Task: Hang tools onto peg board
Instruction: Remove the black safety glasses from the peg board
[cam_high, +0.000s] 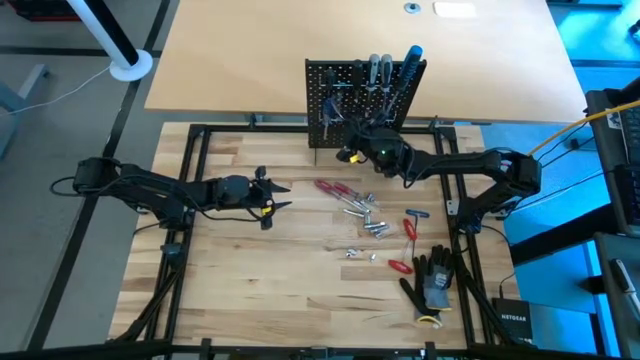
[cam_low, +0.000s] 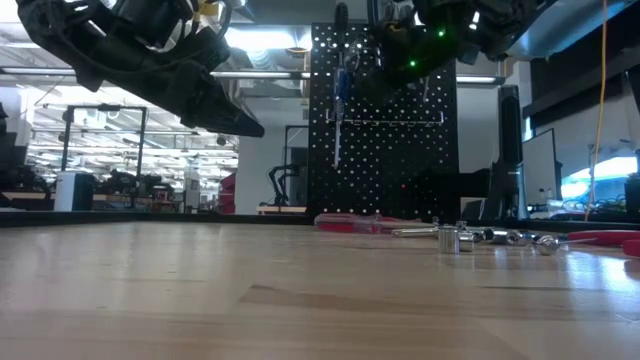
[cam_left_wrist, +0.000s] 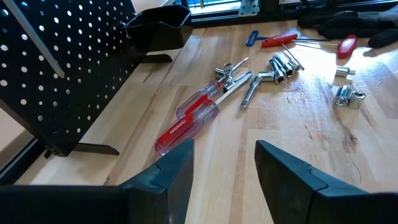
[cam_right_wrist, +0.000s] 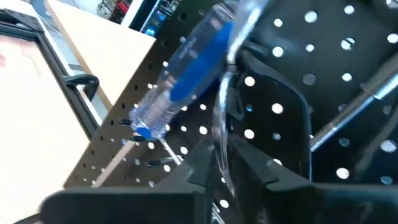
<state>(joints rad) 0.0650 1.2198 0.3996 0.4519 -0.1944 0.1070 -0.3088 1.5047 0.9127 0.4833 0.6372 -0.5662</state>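
The black peg board (cam_high: 365, 100) stands upright at the table's far side, with several screwdrivers hanging on it, among them a blue-handled one (cam_right_wrist: 186, 74). My right gripper (cam_high: 347, 140) is close in front of the board, its fingers nearly together around a thin pale metal shaft (cam_right_wrist: 222, 124). My left gripper (cam_high: 283, 196) is open and empty above the table, left of two red-handled screwdrivers (cam_left_wrist: 193, 115) that lie flat on the wood. Which tool the shaft belongs to cannot be told. My right gripper pinches the thin pale shaft (cam_right_wrist: 221, 155) between its two fingers (cam_right_wrist: 261, 171), which point at the peg board's face. The shaft runs up from the fingers past the blue handle. Its ends are out of view.
Loose metal sockets and bits (cam_high: 372, 225) lie at mid-table, red T-handled tools (cam_high: 410, 228) and black gloves (cam_high: 435, 280) at the near right. A small black bin hangs low on the board's face. Bare wood lies at the table's near left.
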